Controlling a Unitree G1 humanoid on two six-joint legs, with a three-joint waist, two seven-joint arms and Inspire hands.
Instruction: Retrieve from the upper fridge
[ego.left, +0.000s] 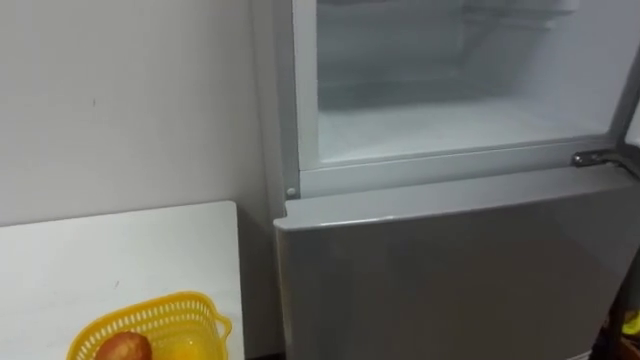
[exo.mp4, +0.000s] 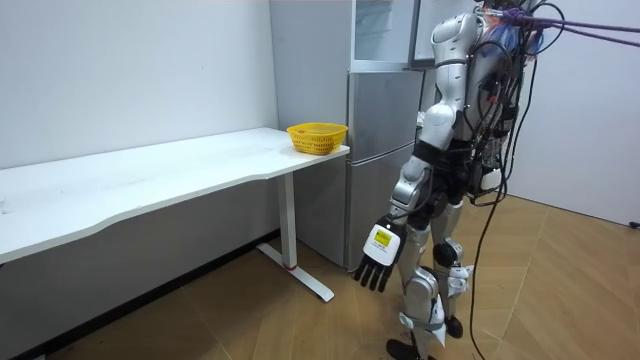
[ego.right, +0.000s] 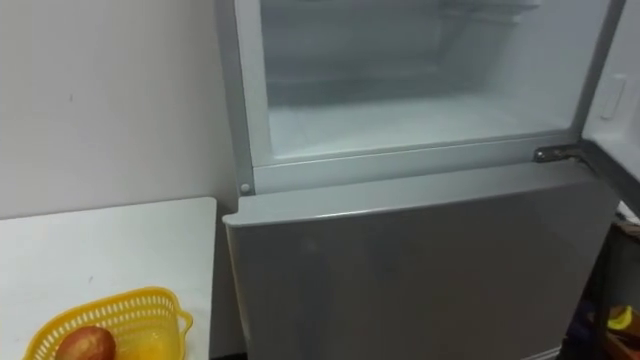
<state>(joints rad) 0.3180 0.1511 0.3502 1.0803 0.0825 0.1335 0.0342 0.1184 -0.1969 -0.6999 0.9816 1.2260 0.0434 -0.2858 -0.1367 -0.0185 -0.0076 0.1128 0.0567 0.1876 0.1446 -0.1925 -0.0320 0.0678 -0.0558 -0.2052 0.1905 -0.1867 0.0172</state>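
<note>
White table (ego.left: 120, 260) fills the lower left of the eye views. At its near corner, bottom left of the frame, sits a yellow basket (ego.left: 195, 302) holding a red fruit (ego.left: 123, 348) with a yellow item (ego.left: 182, 350) beside it. The basket stands near the fridge (ego.right: 400, 167), probably so that whatever comes out has a short trip. Right of the table edge the fridge takes the rest of the frame. Its upper box (ego.left: 450, 125) stands open across the top and looks bare inside, while the lower door (ego.left: 450, 280) is closed beneath it. I can make out nothing left to fetch in there, so the task's thing is most likely the fruit in the basket, though that is a guess. A metal hinge (ego.left: 597, 158) shows at the right edge, where the swung-out upper door (ego.right: 612, 100) hangs. Right of the room view's centre the robot stands facing the fridge. Its left hand (exo.mp4: 378, 260) hangs low by the thigh, fingers straight and slightly apart, holding nothing, which suits a reach finished or not begun.
</note>
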